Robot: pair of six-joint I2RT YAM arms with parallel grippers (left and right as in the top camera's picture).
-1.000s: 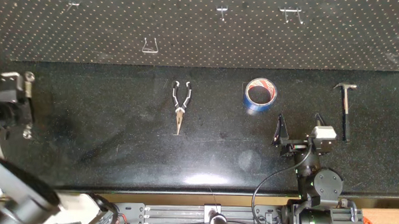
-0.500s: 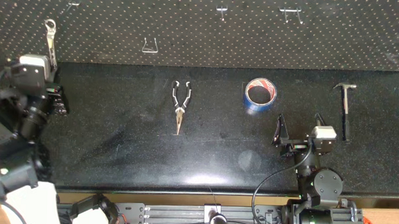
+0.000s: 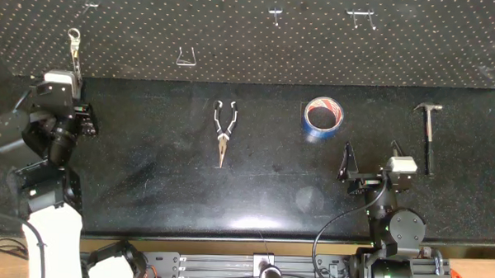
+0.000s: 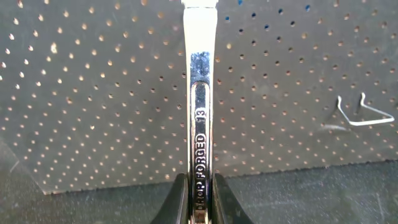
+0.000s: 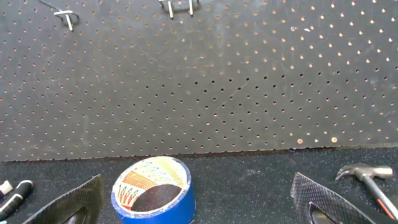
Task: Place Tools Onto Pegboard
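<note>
A silver wrench (image 3: pixel 74 52) stands upright against the black pegboard (image 3: pixel 317 42), with my left gripper (image 3: pixel 69 77) shut on its lower end. In the left wrist view the wrench shaft (image 4: pixel 200 93) rises between my two fingers (image 4: pixel 179 200), and a wire hook (image 4: pixel 364 115) sticks out of the board to one side. Needle-nose pliers (image 3: pixel 224 130), a blue tape roll (image 3: pixel 322 117) and a hammer (image 3: pixel 428 133) lie on the black table. My right gripper (image 3: pixel 371 153) stands open near the table's front, just short of the tape roll (image 5: pixel 153 190) and beside the hammer (image 5: pixel 367 177).
The pegboard carries several wire hooks: one at top left (image 3: pixel 91 6), a wide one (image 3: pixel 185 56), one at top middle (image 3: pixel 275 14) and a double one (image 3: pixel 361 17). The pliers lie on the table (image 3: pixel 147 168) between the arms.
My left arm has swung in from the far left edge and carried the wrench up and rightward, so the wrench now stands over the pegboard. The right arm has not moved.
</note>
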